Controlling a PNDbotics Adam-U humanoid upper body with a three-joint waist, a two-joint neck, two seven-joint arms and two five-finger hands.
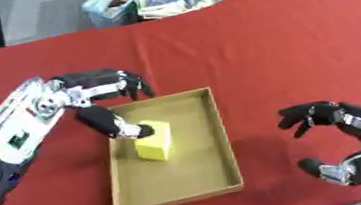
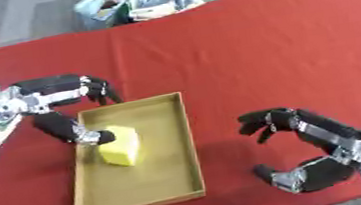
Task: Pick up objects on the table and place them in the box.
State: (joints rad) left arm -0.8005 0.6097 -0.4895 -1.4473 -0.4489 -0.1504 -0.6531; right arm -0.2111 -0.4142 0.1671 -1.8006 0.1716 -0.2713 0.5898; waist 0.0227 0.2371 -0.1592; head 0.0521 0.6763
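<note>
Left hand (image 1: 99,93) spread open, thumb touching the yellow block (image 1: 154,141) just below it, releasing it into the box (image 1: 213,120); right hand (image 2: 311,157) idle, relaxed.

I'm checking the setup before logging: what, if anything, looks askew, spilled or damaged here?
Nothing stands out. The yellow block sits inside the box, the left hand over its far left corner, thumb touching the block. The right hand is held open above the red table.

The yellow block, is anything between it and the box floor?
Nothing visible. The yellow block is already inside the box, toward its far left side, with the left hand over that end and its thumb touching the block.
</note>
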